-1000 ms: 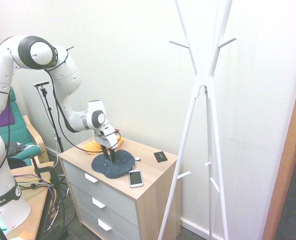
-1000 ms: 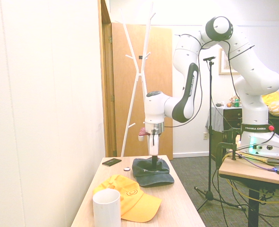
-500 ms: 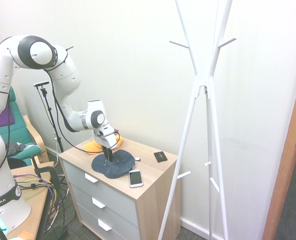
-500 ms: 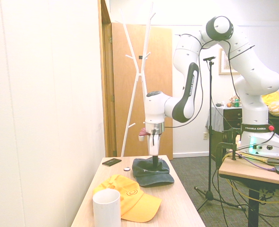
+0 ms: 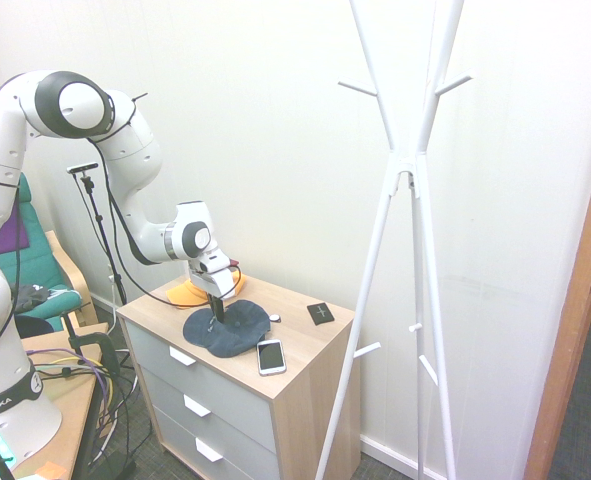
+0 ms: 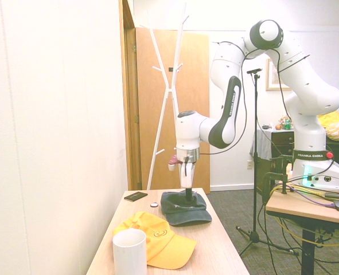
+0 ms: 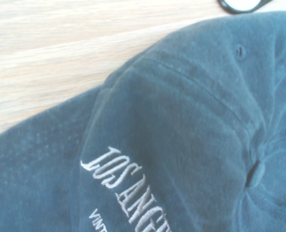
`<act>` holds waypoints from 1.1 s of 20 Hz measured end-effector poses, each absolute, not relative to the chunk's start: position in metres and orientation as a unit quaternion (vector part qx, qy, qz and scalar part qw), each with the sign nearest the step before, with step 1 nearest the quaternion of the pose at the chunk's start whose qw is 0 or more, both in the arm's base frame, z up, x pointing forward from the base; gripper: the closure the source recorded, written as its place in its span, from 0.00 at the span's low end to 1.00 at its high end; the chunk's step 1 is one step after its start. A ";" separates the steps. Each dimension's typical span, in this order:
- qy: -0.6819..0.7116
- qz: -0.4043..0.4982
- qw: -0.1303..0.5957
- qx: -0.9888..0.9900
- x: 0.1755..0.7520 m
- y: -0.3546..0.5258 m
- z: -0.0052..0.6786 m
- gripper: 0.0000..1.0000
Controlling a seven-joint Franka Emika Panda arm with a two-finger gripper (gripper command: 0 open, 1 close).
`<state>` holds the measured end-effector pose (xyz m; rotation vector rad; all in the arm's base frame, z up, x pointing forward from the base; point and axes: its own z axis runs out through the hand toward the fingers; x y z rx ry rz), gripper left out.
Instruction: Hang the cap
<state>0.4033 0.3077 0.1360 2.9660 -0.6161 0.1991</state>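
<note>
the gripper (image 6: 188,193) fingertips sink into the crown of the cap (image 6: 183,207), so can't tell from either outside view if they're pinching fabric or just resting on it. in the wrist view the cap (image 7: 191,145) runs off three edges and the stitched lettering (image 7: 128,191) gets cut at the bottom, only "los ang" plus a smaller line too chopped to read. a small dark-rimmed round thing (image 7: 242,5) is clipped by the top edge. coat rack (image 5: 405,200) loses its top and feet out of frame. the print on the little black square (image 5: 321,313) is too small to make out.
</note>
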 end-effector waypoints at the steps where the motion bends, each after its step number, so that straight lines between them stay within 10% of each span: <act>1: -0.205 0.065 0.054 0.975 0.404 0.307 0.137 1.00; 12: -0.185 0.121 0.084 0.972 0.430 0.303 0.339 1.00; 22: -0.133 0.280 0.297 0.903 0.457 0.236 0.540 1.00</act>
